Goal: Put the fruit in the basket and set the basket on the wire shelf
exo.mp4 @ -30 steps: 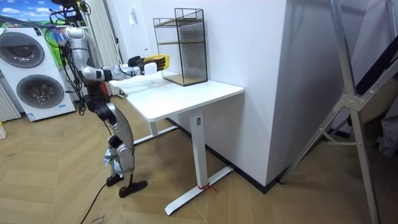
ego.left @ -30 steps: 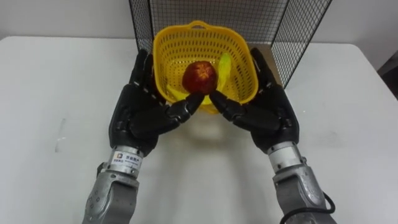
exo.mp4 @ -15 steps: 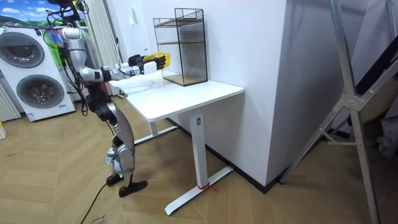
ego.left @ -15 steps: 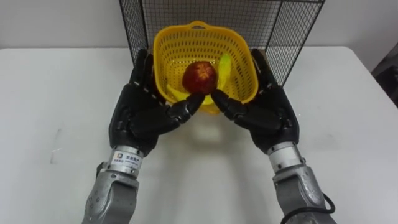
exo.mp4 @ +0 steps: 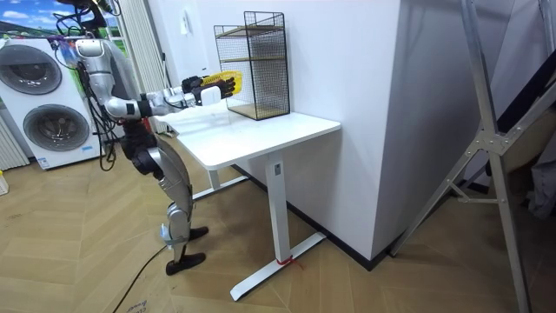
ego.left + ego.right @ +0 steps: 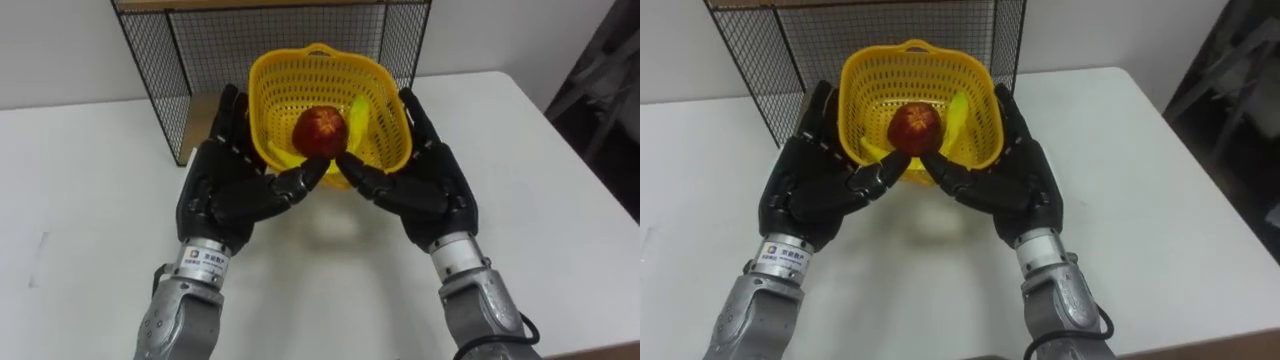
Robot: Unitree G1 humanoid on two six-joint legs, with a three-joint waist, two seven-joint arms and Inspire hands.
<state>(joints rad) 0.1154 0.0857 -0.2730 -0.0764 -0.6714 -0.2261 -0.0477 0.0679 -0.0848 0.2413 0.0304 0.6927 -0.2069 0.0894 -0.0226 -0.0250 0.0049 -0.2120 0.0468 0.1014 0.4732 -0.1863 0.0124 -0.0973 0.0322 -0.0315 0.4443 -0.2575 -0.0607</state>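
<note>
I hold a yellow plastic basket (image 6: 268,82) above the white table (image 6: 90,210), clamped between my two hands. A red apple (image 6: 319,130) and a yellow banana (image 6: 359,112) lie inside it. My left hand (image 6: 225,190) presses straight fingers along the basket's left wall. On the other side my right hand (image 6: 428,185) does the same, and both thumbs reach over the front. The black wire shelf (image 6: 180,60) stands directly behind the basket, a bit to the left. In the room view the basket (image 5: 228,83) hangs close in front of the shelf (image 5: 257,63).
The table's right edge (image 6: 565,140) runs near my right arm, with dark things beyond it. In the room view I stand at the table's left end; washing machines (image 5: 52,104) are behind me, and a white wall (image 5: 347,87) is past the shelf.
The eye view has swung, so the shelf now sits further left. In the room view I have shifted my stance, one foot stepping, and the basket is slightly nearer the shelf.
</note>
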